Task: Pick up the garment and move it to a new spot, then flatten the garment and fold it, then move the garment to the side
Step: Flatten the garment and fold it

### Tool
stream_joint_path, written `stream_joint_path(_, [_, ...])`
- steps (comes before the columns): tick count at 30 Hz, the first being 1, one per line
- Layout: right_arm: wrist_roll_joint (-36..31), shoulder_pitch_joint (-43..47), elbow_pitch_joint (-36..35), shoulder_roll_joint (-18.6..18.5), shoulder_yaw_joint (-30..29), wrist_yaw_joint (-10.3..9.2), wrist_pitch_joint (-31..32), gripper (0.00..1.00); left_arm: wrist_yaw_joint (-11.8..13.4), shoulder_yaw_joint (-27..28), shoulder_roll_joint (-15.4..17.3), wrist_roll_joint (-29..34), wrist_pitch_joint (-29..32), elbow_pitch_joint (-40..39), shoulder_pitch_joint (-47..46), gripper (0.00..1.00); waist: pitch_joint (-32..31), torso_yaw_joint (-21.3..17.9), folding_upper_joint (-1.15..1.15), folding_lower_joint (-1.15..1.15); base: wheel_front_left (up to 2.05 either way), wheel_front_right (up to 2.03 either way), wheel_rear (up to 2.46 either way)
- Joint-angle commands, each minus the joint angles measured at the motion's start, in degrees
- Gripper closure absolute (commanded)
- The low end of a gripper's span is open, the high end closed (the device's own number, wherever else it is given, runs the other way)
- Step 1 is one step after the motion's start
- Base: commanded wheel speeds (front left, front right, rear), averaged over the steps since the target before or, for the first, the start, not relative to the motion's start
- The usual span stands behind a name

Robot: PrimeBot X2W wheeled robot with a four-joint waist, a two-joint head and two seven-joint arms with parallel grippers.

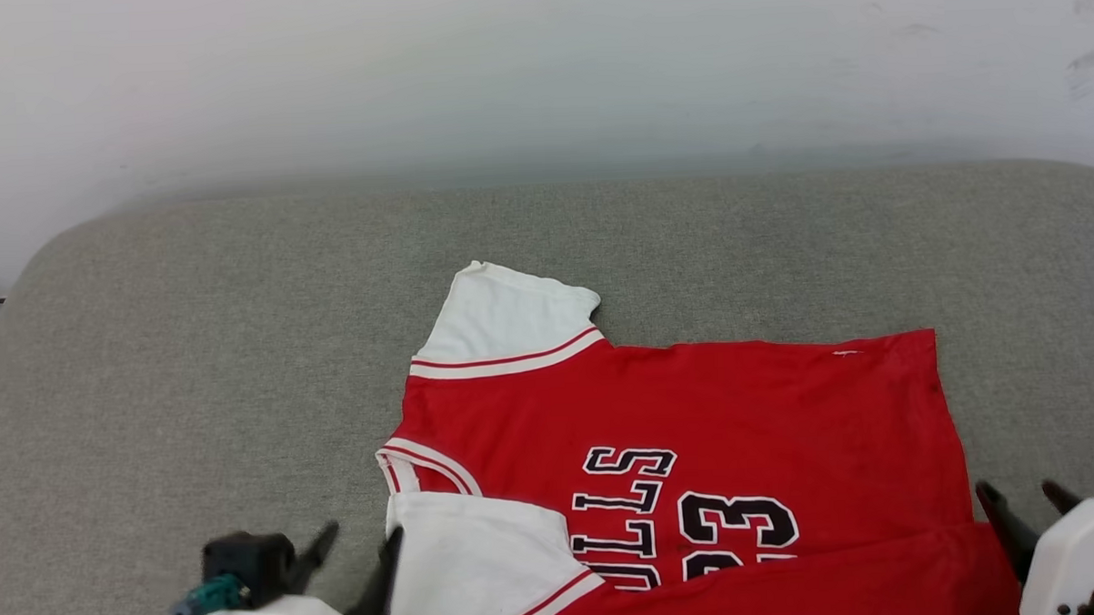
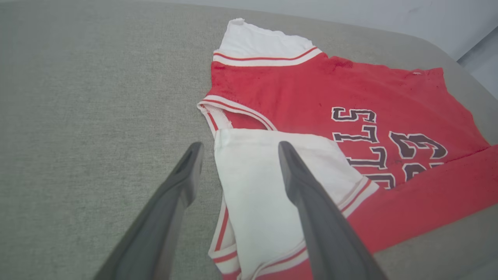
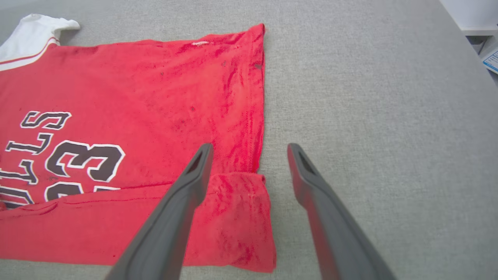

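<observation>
Your garment (image 1: 696,402), right of centre on the grey cushion (image 1: 194,356), near edge folded over, left gripper (image 1: 362,532) wide by its near sleeve, right gripper (image 1: 1019,488) wide by its hem, both empty.

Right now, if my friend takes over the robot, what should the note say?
Shirt: face up on the grey pad, near edge and near sleeve folded over the front.
Left gripper: open, empty, at that sleeve's edge.
Right gripper: open, empty, by the hem corner.
Done: flattened, first fold.
Left: probably fold the far side, finish folding, move it aside.
</observation>
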Motion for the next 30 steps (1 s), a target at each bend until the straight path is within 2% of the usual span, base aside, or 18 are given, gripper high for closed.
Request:
stream_joint_path(1, [0.38, -1.37, -0.88, -0.13, 0.73, -0.05, -2.15, 0.00, -0.17, 0.92, -0.37, 0.90, -2.59, -0.60, -1.48, 0.00, -0.10, -0.07, 0.00, 0.00, 0.00, 0.00, 0.00])
stream_joint_path(8, [2.00, -5.06, -3.88, 1.71, 1.84, -0.04, -13.41, 0.00, -1.58, 2.81, -2.48, 3.87, -14.76, -1.93, -4.67, 0.00, -0.13, -0.24, 0.00, 0.00, 0.00, 0.00, 0.00])
stream_joint_path(13, [0.48, -5.14, -4.95, 1.73, 3.94, -0.04, -21.19, 0.00, -1.68, 3.17, -4.35, 5.52, -19.97, -1.06, -5.56, 0.00, 0.53, -0.36, 0.00, 0.00, 0.00, 0.00, 0.00])
stream_joint_path(14, [-0.16, -4.83, -4.54, 2.54, 4.70, -0.04, -25.14, 0.00, -2.02, 3.52, -5.31, 6.53, -21.38, -0.32, -6.07, 0.00, 1.02, -0.44, 0.00, 0.00, 0.00, 0.00, 0.00])
stream_joint_path(23, [-1.80, -5.68, -2.60, 5.15, 6.22, -0.04, -31.29, 0.00, -4.80, 5.66, -7.51, 9.36, -22.36, 2.46, -9.19, 0.00, 4.49, -2.28, 0.00, 0.00, 0.00, 0.00, 0.00])
stream_joint_path(27, [-1.96, -7.60, -2.82, 6.01, 7.16, -0.04, -31.50, 0.00, -6.56, 6.81, -6.24, 10.44, -22.30, 3.94, -12.95, 0.00, 8.12, -4.53, 0.00, 0.00, 0.00, 0.00, 0.00])
stream_joint_path(30, [-2.09, -8.86, -3.74, 6.33, 8.41, -0.05, -31.57, 0.00, -8.21, 6.78, -4.01, 10.73, -19.37, 5.83, -17.50, 0.00, 11.26, -6.44, 0.00, 0.00, 0.00, 0.00, 0.00])
